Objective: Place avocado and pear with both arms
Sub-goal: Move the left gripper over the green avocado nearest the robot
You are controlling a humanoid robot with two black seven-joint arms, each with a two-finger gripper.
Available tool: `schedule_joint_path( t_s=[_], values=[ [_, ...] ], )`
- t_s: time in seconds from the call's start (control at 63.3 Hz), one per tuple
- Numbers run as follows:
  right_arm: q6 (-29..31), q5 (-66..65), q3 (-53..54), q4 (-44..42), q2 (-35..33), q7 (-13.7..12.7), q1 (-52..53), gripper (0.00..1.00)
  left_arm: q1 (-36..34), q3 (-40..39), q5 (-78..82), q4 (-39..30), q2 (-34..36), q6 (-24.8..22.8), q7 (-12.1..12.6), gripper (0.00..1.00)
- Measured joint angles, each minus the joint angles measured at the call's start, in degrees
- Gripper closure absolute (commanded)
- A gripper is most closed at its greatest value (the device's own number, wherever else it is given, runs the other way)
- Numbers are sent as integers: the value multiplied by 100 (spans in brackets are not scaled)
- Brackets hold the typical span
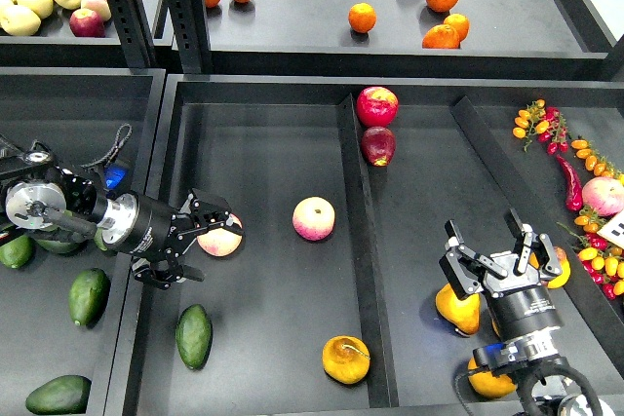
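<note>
An avocado (194, 335) lies in the middle tray (273, 163), near its front left. The pear (346, 359), yellow-orange with a stem and a brown blotch, lies at the tray's front right. My left gripper (200, 248) is open and empty, low over the tray's left edge. It is just left of a pink-yellow apple (222, 240) and above the avocado. My right gripper (494, 248) is open and empty, pointing level toward the back in the right tray over more yellow-orange fruit (457, 308).
Several more avocados (88, 296) lie in the left bin. A second pink-yellow apple (314, 218) sits mid-tray. Two red apples (376, 106) sit by the divider (361, 241). Oranges (362, 18) are on the back shelf, small tomatoes and peppers (585, 192) at far right.
</note>
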Motion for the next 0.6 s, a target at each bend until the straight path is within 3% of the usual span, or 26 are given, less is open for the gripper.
schedule_joint_path(
  t_s=[0.363,0.6],
  values=[
    [-67,-5,-29,-32,0,-12,12,0,-133,718,930,1,-37,0,0,1],
    [-420,-10,-87,-35,0,30,287,0,-167,1112,1174,31,-167,0,1,1]
  ],
)
